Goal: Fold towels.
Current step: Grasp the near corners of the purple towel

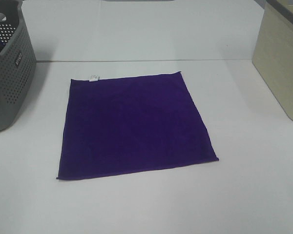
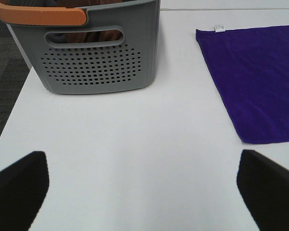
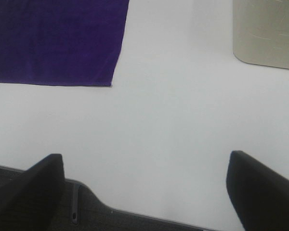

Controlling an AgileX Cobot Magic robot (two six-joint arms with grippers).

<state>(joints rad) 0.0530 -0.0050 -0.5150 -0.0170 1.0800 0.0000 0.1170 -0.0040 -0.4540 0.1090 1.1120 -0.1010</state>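
Left gripper (image 2: 142,190), right gripper (image 3: 144,190) spread wide, empty, off the towel (image 1: 136,124); uneven corner pinches would skew our fold.

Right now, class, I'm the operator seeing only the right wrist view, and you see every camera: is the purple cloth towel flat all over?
Observer: Yes. The high view shows the deep purple square cloth towel spread flat and unfolded.
Operator: Any marker on it?
Observer: A small white tag sits on its far edge, near the left corner.
Operator: Where's the left gripper?
Observer: The left gripper is open over the bare white table, off the towel.
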